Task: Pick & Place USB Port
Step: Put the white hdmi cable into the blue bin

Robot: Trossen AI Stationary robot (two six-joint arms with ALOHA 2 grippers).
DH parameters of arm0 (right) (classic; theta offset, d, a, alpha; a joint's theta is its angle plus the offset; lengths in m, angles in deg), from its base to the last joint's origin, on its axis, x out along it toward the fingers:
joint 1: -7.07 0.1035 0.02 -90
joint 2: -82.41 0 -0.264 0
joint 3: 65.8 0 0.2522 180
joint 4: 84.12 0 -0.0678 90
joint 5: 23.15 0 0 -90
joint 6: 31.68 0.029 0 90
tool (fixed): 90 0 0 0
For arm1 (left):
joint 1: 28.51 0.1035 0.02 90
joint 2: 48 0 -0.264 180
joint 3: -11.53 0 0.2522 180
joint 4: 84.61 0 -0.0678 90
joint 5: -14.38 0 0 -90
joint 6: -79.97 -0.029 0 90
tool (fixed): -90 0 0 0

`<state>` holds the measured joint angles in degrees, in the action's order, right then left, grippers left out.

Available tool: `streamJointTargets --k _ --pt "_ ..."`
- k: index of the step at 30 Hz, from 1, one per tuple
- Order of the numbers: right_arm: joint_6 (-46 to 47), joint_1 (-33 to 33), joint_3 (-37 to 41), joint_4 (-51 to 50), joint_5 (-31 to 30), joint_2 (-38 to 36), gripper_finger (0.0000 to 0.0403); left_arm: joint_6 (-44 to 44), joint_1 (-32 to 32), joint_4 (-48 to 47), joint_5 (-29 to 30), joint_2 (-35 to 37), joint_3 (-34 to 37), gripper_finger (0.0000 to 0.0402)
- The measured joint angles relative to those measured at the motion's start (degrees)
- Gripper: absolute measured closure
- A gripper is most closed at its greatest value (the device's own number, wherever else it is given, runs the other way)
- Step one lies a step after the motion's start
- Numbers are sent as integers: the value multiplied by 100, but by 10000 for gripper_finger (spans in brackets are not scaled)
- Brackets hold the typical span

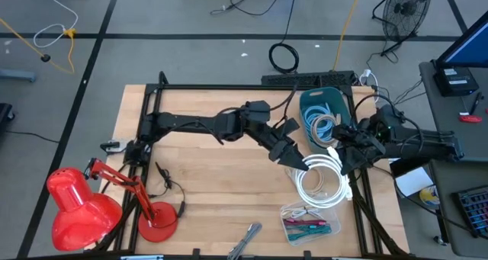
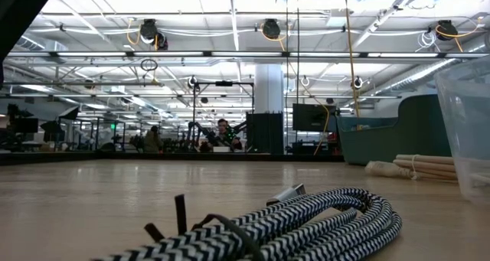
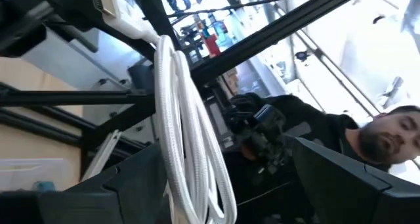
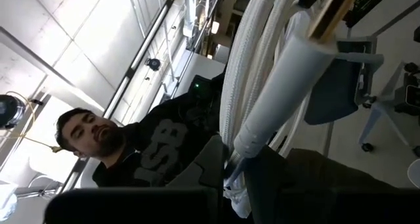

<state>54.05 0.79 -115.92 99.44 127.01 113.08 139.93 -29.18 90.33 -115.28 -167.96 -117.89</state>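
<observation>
A white coiled USB cable (image 1: 320, 180) lies right of the table's middle, between both grippers. My left gripper (image 1: 296, 158) reaches in from the left and is open around the coil's strands (image 3: 180, 125). My right gripper (image 1: 340, 152) comes in from the right and is shut on the cable by its thick white plug sleeve (image 4: 279, 99). A pale bundle (image 2: 413, 166) on the table in the low view is separate from the coil. A teal basket (image 1: 333, 100) of cables stands just beyond. My left gripper has several strands of the white coil (image 3: 190, 178) between its two open fingers, coming at the coil's left upper side (image 1: 307, 165) slanting from the table's left. The strands run on past the fingers. My right gripper has the white plug sleeve's lower end (image 4: 252, 142) and the strands beside it (image 4: 239, 79) pinched between its fingers, reaching from the table's right. The sleeve and strands stick out beyond the fingertips.
A clear tub (image 1: 309, 219) of coloured items sits near the coil, toward the near edge. A black-and-white braided cable (image 2: 291, 223) lies at the near edge. A red desk lamp (image 1: 80, 203) fills the near left corner. A person (image 4: 98, 138) sits beyond the table.
</observation>
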Motion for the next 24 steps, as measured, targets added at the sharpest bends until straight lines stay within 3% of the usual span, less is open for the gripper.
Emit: streamJointTargets --k 6,13,19,24 --pt "-121 0 0 -121 -7 5 377 77 -70 -62 -37 0 -36 80" --pt "-210 -7 0 -299 -179 9 377 -110 -177 -791 33 2 -44 98" --pt "-326 -4 0 -428 -247 9 377 -244 -232 -1107 163 2 -44 189" --pt "-312 -4 0 -398 -296 7 377 -239 -220 -1119 251 2 -44 313"
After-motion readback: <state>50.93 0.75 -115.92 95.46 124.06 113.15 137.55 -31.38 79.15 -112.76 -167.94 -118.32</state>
